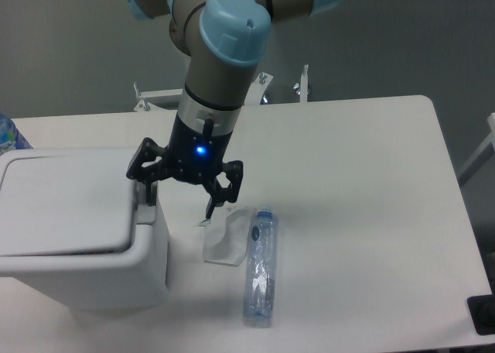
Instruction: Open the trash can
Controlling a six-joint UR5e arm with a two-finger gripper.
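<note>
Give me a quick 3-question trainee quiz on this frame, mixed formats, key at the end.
1. True or false: the lid of the trash can is raised.
2. Multiple choice: the plastic bottle is (A) upright on the table, (B) lying on its side on the table, (C) held in the claw.
3. Short answer: over which edge of the trash can does the claw hang, as seen by the camera?

Key
1. False; the lid lies flat and shut.
2. B.
3. The right edge, with fingers spread and one finger down by the bin's rim.
</note>
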